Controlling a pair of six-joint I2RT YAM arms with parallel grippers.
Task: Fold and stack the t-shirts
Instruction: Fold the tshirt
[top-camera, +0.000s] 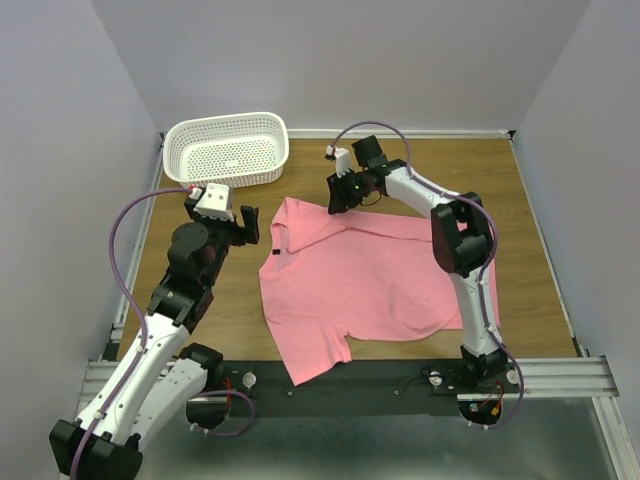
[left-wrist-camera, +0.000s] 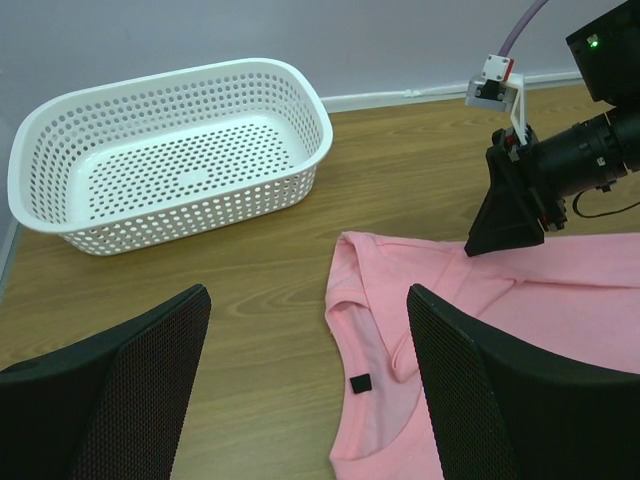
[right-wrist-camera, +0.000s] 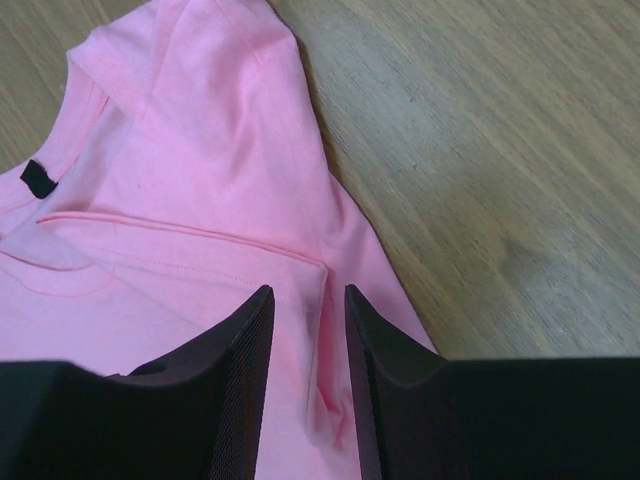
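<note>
A salmon-pink t-shirt (top-camera: 370, 280) lies spread on the wooden table, neck to the left, with its small dark label (left-wrist-camera: 361, 381) showing inside the collar. The far shoulder and sleeve are folded in over the body. My right gripper (top-camera: 338, 198) is down on that folded part at the far edge. Its jaws stand a little apart, with a small ridge of pink cloth (right-wrist-camera: 330, 330) lying between them. My left gripper (top-camera: 243, 222) hovers open just left of the collar and holds nothing. In the left wrist view, wood and the collar show between its wide-set fingers (left-wrist-camera: 470, 380).
A white perforated basket (top-camera: 225, 160) stands at the table's far left, with nothing in it. One sleeve (top-camera: 310, 355) reaches toward the black rail at the near edge. Bare wood lies left of the shirt and along the far side.
</note>
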